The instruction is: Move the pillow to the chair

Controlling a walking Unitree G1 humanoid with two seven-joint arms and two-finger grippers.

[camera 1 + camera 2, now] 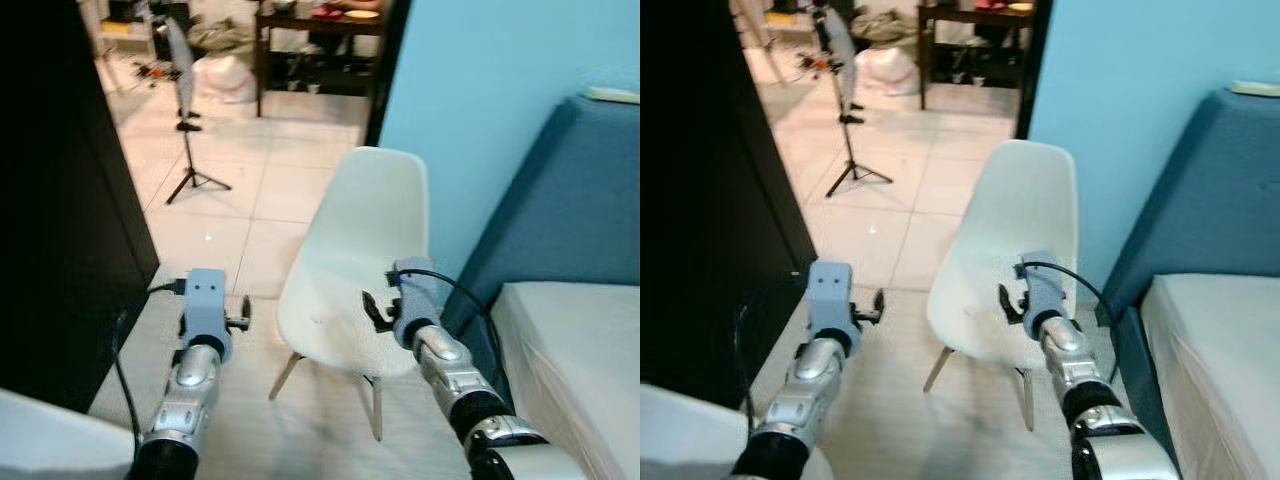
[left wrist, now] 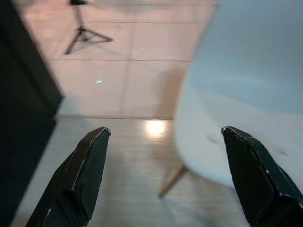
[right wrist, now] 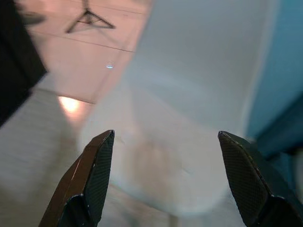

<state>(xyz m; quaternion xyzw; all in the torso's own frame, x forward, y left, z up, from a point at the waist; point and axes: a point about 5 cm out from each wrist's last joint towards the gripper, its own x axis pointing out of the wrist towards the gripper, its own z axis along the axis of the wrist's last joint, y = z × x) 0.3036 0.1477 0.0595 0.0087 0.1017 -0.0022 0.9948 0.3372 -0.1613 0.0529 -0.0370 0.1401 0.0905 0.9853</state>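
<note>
White chair [image 1: 355,270] ahead on floor, seat bare, beside blue wall [image 1: 480,100] and blue bed frame [image 1: 560,190]. Left gripper [image 2: 163,179] raised over floor left of chair, jaws spread, holding nothing. Right gripper [image 3: 165,182] over chair seat, jaws spread, holding nothing. White surface at lower left, near left arm. Tripod [image 1: 190,150] behind on tiles.

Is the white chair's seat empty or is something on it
Empty: the white chair shows a bare seat, with the right gripper open above it.
</note>
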